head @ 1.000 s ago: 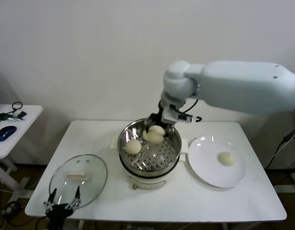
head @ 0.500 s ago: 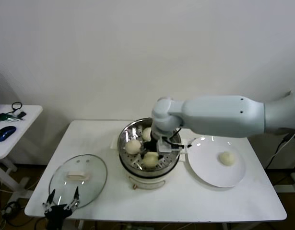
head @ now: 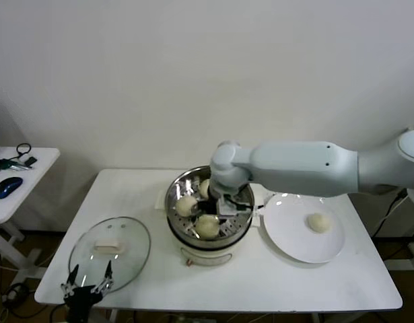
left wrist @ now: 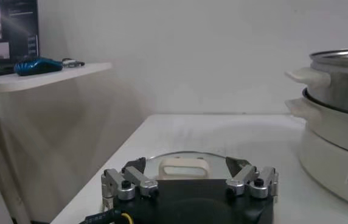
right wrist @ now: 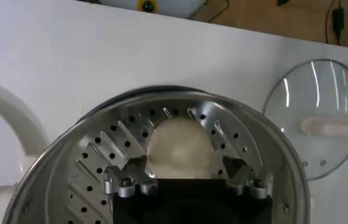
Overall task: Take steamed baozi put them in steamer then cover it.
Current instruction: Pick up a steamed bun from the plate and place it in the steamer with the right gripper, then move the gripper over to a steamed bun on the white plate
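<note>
Three buns sit on the perforated tray inside the steamer (head: pixel 208 214), which stands near the middle of the white table (head: pixel 260 282). One bun (head: pixel 207 226) lies at the near side of the tray, another (head: pixel 186 205) toward the left, and a third (head: pixel 205 188) at the far side, partly hidden by the arm. The right gripper (head: pixel 223 207) is down inside the pot, just behind the near bun. In the right wrist view that bun (right wrist: pixel 179 149) rests on the tray between the two fingers (right wrist: pixel 123 184), which stand spread on either side of it — wide apart, gripping nothing; whether they touch it I cannot tell.

A fourth bun (head: pixel 318 222) lies alone on the white plate (head: pixel 291 242), just right of the steamer. The glass cover (head: pixel 110 250) lies flat on the table well to the left of the pot, nearer the front edge, its cream handle up.

The left gripper (head: pixel 85 286) hangs at the near left corner of the table, just in front of the cover — its fingers (left wrist: pixel 122 184) are spread wide and hold nothing. Off to the far left stands a small side table (head: pixel 18 195) with a blue mouse (head: pixel 7 186) on it.
</note>
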Motion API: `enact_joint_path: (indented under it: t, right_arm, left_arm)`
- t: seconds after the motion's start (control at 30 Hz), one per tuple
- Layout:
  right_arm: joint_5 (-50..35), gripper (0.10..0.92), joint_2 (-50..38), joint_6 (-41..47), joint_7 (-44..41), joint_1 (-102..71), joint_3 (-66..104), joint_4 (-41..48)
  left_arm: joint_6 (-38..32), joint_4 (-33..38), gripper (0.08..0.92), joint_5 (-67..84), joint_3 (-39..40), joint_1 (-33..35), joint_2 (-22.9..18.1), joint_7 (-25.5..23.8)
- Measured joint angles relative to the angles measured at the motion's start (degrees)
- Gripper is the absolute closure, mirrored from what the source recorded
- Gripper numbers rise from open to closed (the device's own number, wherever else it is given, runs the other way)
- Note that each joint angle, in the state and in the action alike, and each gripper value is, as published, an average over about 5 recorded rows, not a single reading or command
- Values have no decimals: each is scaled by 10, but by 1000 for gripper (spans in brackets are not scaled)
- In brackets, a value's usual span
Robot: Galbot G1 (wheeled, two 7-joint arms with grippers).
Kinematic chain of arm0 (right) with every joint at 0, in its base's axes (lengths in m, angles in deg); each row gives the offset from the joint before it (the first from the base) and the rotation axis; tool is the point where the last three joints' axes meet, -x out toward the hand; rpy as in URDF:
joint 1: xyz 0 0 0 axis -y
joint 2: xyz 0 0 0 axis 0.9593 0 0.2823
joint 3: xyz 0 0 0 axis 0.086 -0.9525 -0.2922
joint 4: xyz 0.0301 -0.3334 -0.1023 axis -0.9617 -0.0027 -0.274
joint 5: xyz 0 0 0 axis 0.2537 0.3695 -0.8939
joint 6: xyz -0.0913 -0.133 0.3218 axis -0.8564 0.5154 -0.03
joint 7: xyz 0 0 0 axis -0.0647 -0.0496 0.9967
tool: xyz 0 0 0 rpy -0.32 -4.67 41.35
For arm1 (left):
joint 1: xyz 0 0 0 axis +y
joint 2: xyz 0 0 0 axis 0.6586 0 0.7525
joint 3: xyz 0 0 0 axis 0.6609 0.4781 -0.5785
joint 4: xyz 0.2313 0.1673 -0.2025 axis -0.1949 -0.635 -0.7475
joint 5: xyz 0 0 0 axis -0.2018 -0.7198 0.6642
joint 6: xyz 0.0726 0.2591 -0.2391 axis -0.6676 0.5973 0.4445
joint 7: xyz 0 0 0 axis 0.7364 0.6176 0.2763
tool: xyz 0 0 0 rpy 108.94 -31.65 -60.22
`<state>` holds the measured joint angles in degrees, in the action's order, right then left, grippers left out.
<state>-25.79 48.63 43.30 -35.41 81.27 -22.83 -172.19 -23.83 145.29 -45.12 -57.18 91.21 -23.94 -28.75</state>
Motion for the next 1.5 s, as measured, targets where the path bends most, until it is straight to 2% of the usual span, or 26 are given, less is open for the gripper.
enact_joint_path:
  t: [0.2,0.37,0.57,0.73,1.0,1.5]
  right_arm:
    - [-111,202,-24,10,-47,67,-18,35]
    - [-208,203,-63,52,-82,121,-50,85]
    - [-267,203,-129,120,-104,140,-94,145]
    - [-266,203,-190,177,-105,107,-98,183]
    - [-220,203,-247,243,-95,-6,-42,236]
    - [-155,203,-244,277,-85,-215,125,325]
  left_arm:
    - [1,-1,177,0,0,-3,0,0]
    - [3,-2,177,1,0,-7,2,0]
    - [6,1,177,2,1,-10,6,-2]
    - [7,2,177,2,0,-11,7,-3]
    - [6,-2,177,0,0,-6,7,-3]
    - [1,-4,177,-4,-1,2,2,0]
